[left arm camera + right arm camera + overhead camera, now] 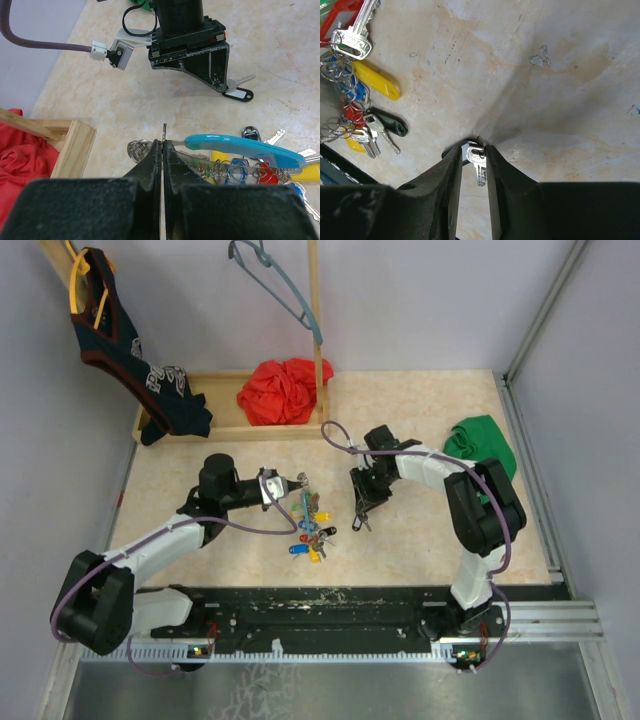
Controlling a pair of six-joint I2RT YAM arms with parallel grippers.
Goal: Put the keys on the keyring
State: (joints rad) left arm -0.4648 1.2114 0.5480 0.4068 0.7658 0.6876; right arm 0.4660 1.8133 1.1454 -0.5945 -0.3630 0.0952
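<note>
The keyring is a grey hoop with a light-blue section [245, 147]. My left gripper [163, 142] is shut on its thin wire, which pokes up between the pressed jaws. Beneath the hoop lies a bunch of keys [250, 172] with yellow, blue and red heads, seen from above as a small pile [312, 535]. My right gripper [474, 149] is down at the table to the right of that pile [362, 512]. Its fingers are closing on a silver key [479, 169] with a black tag [465, 154].
A wooden tray [225, 430] at the back holds a red cloth [283, 390]. A green cloth [482, 445] lies at the right. A dark garment [120, 350] and a grey-blue hanger [280, 285] hang above, beside a wooden post [316, 310].
</note>
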